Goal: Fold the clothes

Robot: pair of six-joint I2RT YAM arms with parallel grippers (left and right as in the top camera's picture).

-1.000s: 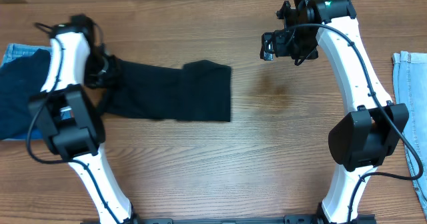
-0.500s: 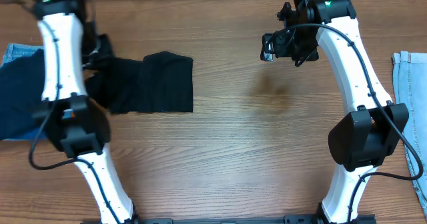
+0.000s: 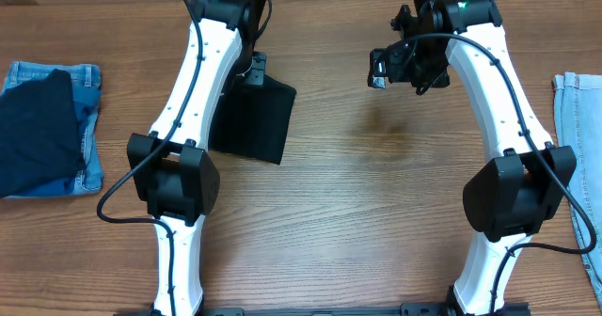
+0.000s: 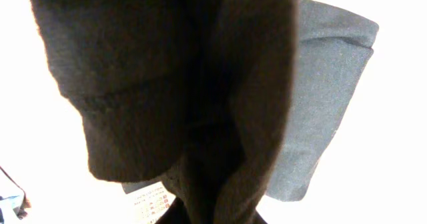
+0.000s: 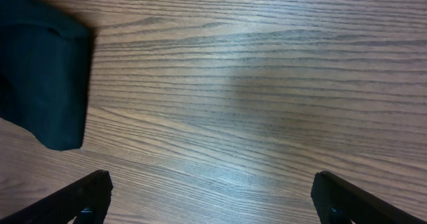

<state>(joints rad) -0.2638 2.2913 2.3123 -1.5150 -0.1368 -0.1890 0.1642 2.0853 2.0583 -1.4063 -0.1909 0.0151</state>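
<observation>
The clothes (image 3: 252, 120) are draping from my left gripper (image 3: 254, 70), probably for laying flat. Its jaws are nearly shut. My right gripper (image 5: 210, 184) is waiting, jaws spread.

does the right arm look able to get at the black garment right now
Likely yes. The right gripper stands open above the table, and nothing lies between it and the near edge of the black garment. The left arm covers only the garment's far side.
</observation>
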